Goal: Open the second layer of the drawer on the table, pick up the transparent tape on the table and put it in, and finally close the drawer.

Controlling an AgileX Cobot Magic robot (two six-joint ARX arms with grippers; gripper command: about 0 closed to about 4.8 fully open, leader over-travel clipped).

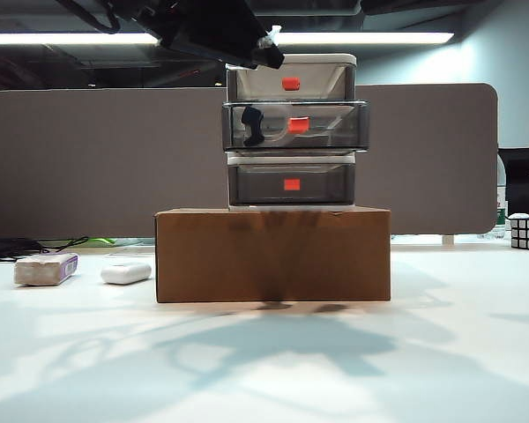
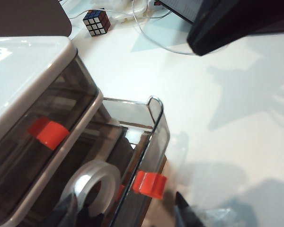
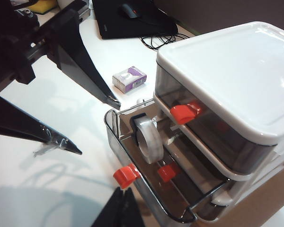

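Tape point(image 3: 149, 137) is sitting on edge inside the pulled-out second layer point(image 3: 132, 189). Left gripper point(image 3: 92, 125) is hanging spread just beside that drawer. Right gripper point(image 3: 125, 208) is near its tab; its jaws are shut.

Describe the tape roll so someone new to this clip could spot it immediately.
Find the brown cardboard box at the middle of the table; the three-tier drawer stands on it. The second layer is pulled out, and the transparent tape leans inside it. It is a clear, glassy ring, unlike the white block with purple label and white oval case left of the box.
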